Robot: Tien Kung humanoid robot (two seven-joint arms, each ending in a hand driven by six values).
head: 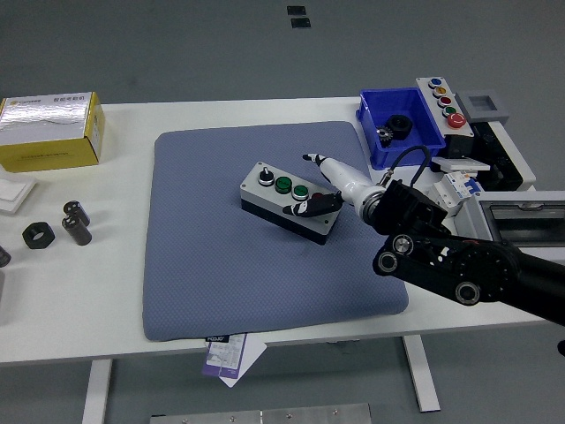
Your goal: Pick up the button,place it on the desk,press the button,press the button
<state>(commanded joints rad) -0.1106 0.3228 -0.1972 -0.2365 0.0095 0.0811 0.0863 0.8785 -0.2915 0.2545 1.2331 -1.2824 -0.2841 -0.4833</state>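
Reaching in from the lower right, the right hand (325, 190) lies over the right end of the button box (291, 200), which sits tilted near the middle of the blue-grey mat (212, 265). One white finger (334, 170) points up past the box's far edge and a dark finger (311, 206) rests on its top by the rightmost button; the fingers look spread rather than clamped, though the wrist hides part of them. Three buttons show on the box: one black and two green, and a fourth may lie under the fingers. A second control box (444, 102) with five coloured buttons stands at the far right beside one blue bin (380, 146). One yellow carton (50, 131) sits far left. Two dark cylinders (76, 222) and one black hex nut (38, 235) lie on the white table (71, 309).
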